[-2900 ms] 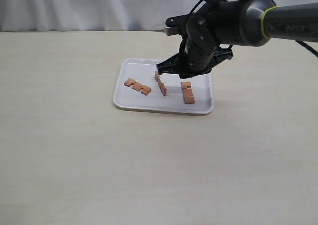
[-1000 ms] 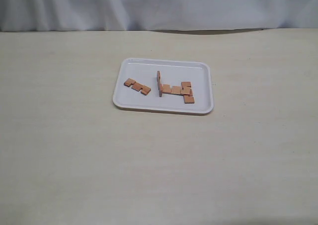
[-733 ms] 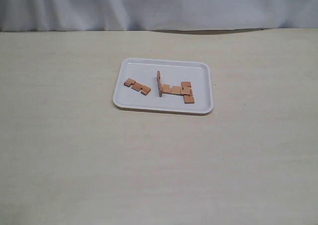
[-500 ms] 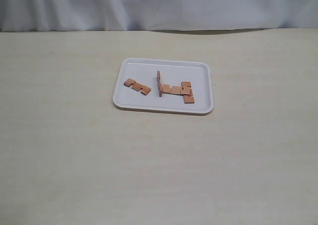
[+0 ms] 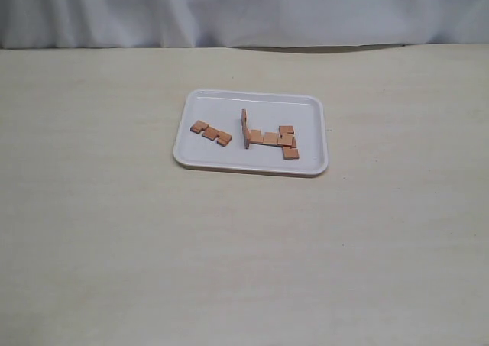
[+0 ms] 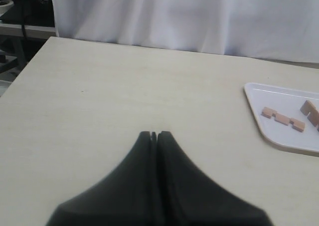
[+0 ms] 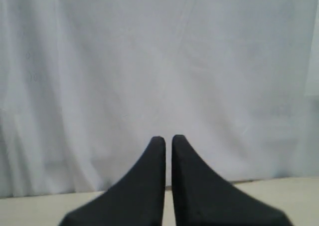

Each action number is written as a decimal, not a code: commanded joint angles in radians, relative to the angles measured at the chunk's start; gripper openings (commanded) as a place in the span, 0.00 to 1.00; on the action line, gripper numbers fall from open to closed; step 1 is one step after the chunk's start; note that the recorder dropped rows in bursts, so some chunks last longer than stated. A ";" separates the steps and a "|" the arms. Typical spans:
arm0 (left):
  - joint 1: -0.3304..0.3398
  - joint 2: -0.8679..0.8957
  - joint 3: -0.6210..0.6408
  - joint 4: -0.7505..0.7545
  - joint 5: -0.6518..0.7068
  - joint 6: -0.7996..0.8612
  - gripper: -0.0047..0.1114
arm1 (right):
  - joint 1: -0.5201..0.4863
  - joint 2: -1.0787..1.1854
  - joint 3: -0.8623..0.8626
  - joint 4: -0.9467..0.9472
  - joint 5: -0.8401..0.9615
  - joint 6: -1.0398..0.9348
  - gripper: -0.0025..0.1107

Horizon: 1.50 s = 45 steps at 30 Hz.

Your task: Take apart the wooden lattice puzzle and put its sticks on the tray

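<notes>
The weak spot is the upright stick (image 5: 244, 126) near the middle of the tray (image 5: 306, 106). It stands on its long edge, touching the end of a flat stick (image 5: 269, 138) that runs to the right. A bump to the worktop (image 5: 114, 231) or a careless pass of a tool would probably tip it over. That is harmless if it falls inside the rim, less so if it gets dragged out. The flat stick touches or overlaps a right-hand stick (image 5: 289, 143), and I cannot tell whether their notches are locked together. If they are, the separating is not finished, and a further pull could slide the light tray. A lone stick (image 5: 211, 133) lies flat on the tray's left part, apart from the others. No wood lies on the worktop; all of it sits on the tray in the middle of the scene. Neither tool appears in the exterior view. The left tool (image 6: 154, 134) has its jaws pressed together, holding nothing, over bare worktop well apart from the tray (image 6: 259, 94), on its left side. The right tool (image 7: 168, 139), jaws likewise together and empty, faces the white curtain (image 7: 149, 61) with no tray in sight — so where it sits relative to the sticks cannot be judged.
</notes>
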 commanded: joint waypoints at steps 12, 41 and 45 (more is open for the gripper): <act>0.010 -0.002 0.003 -0.002 -0.009 0.005 0.04 | 0.004 -0.004 0.263 0.058 0.012 -0.002 0.06; 0.010 -0.002 0.003 -0.002 -0.009 0.005 0.04 | 0.004 -0.004 0.263 0.077 0.193 0.001 0.06; 0.010 -0.002 0.003 -0.002 -0.009 0.005 0.04 | 0.004 -0.004 0.263 0.077 0.193 0.001 0.06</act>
